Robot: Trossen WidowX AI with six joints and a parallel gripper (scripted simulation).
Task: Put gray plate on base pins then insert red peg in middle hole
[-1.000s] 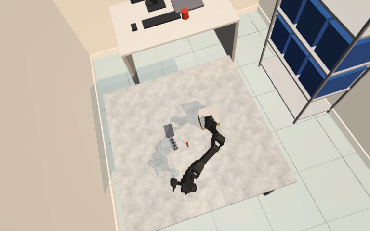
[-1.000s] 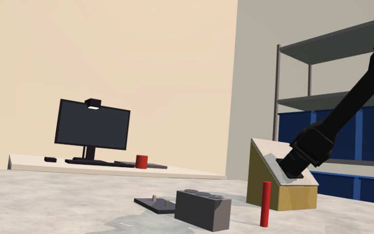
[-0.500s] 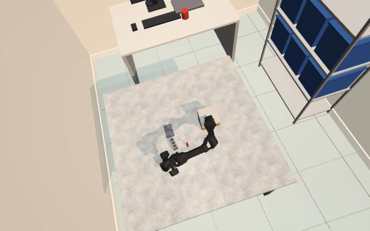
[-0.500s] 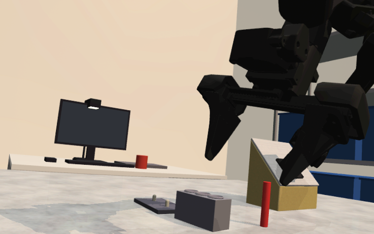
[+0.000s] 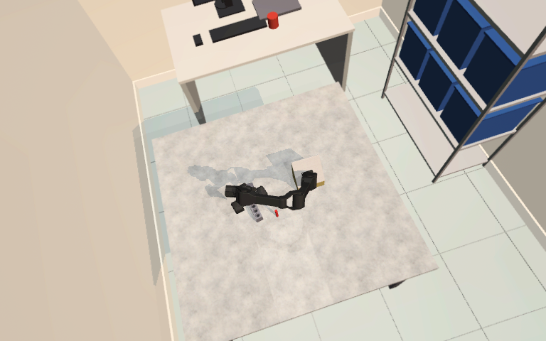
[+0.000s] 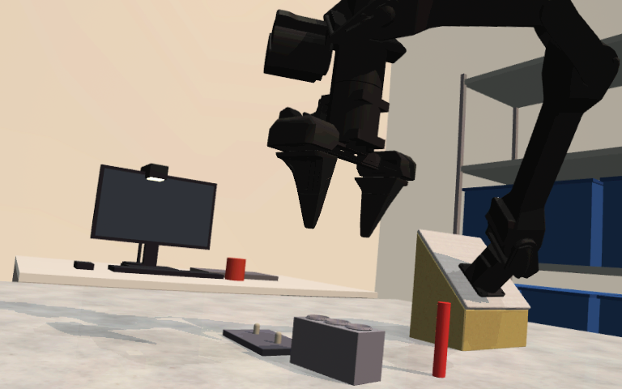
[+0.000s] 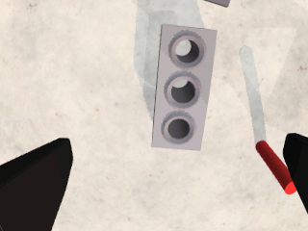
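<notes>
Pincer: mine (image 5: 249, 199) (image 6: 338, 232) (image 7: 179, 140) hangs wide open and holds nothing
Gray plate: on the surface (image 5: 322, 249) (image 6: 114, 362) (image 7: 96, 72), near the base (image 5: 250, 185) (image 6: 257, 343) (image 7: 218, 2), off its pins (image 6: 256, 328)
Its feel: a stiff block, probably the heavier piece; I judge its smooth sides could slip
Plate hold: across the two long sides, midway, level
Red peg (image 5: 276, 213) (image 6: 441, 339) (image 7: 274, 166): upright, slim, rigid, likely light and easily toppled; I'd grip its upper part
</notes>
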